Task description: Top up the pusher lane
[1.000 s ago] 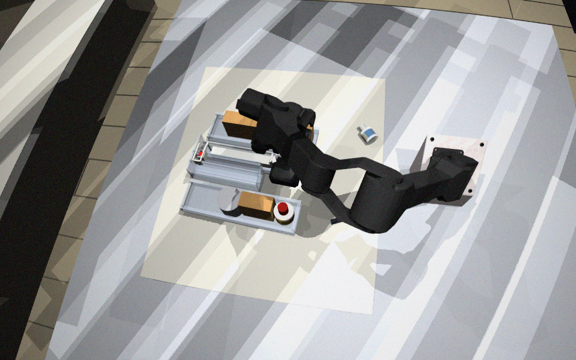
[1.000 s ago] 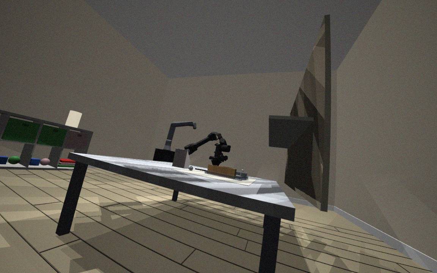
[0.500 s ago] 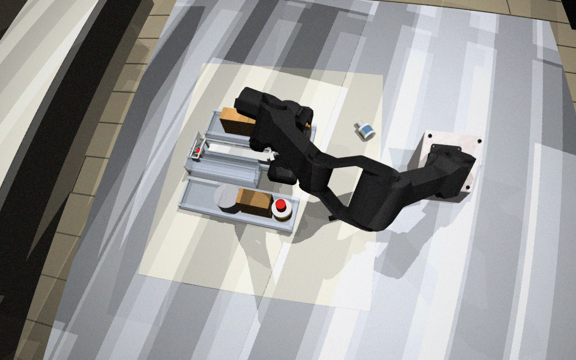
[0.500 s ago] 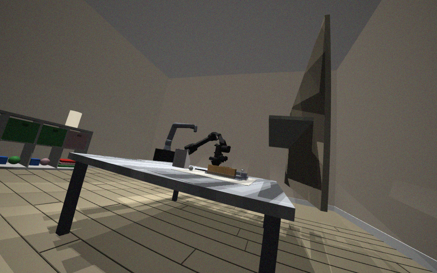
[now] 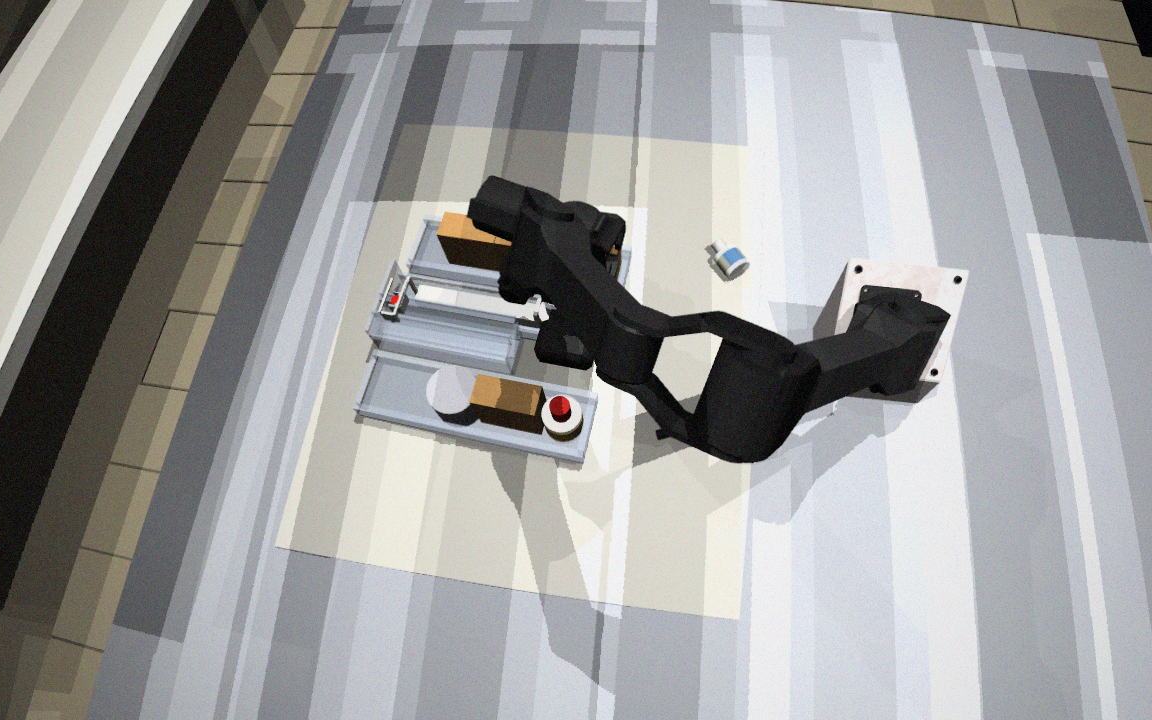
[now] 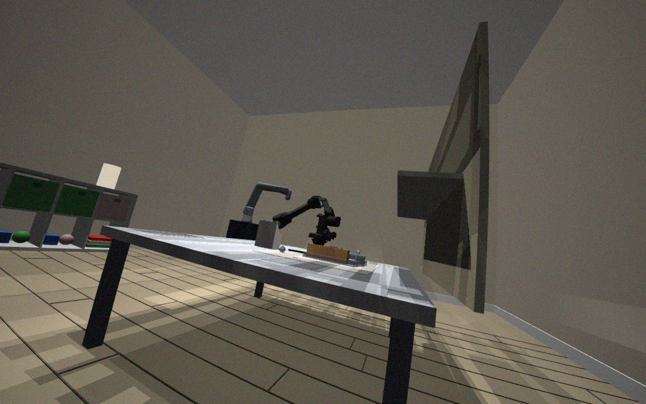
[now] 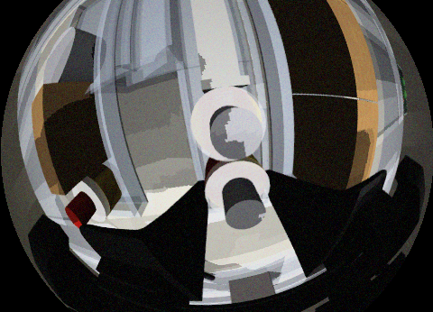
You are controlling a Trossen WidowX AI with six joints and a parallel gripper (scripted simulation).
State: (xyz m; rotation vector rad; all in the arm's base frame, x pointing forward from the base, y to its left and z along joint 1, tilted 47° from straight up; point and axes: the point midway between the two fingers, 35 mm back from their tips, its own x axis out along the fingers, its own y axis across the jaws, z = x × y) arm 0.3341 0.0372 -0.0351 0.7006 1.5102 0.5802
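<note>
My gripper [image 7: 234, 181] is shut on a jar with a white shoulder and a grey cap [image 7: 244, 210]; patches of its dark red and olive body show. It holds the jar at the front end of the sprung lane. The lane jar [image 7: 231, 123], with the same white shoulder and grey cap, stands directly behind it, against the white pusher plate [image 7: 225, 81]. The two jars look touching or nearly so. The lane's pale floor strip [image 7: 212, 28] [image 5: 464, 299] runs back behind the plate. The held jar's base and the low front stop are hidden, so its height is unclear.
A neighbouring tray [image 5: 396, 380] holds a white cylinder [image 5: 451, 391], a brown box [image 5: 507, 401] and a red-capped jar [image 5: 560, 411] [image 7: 82, 208]. Tall brown boxes [image 5: 473, 237] [image 7: 320, 78] stand on the lane's other side. A white-and-blue jar [image 5: 729, 258] lies on the mat.
</note>
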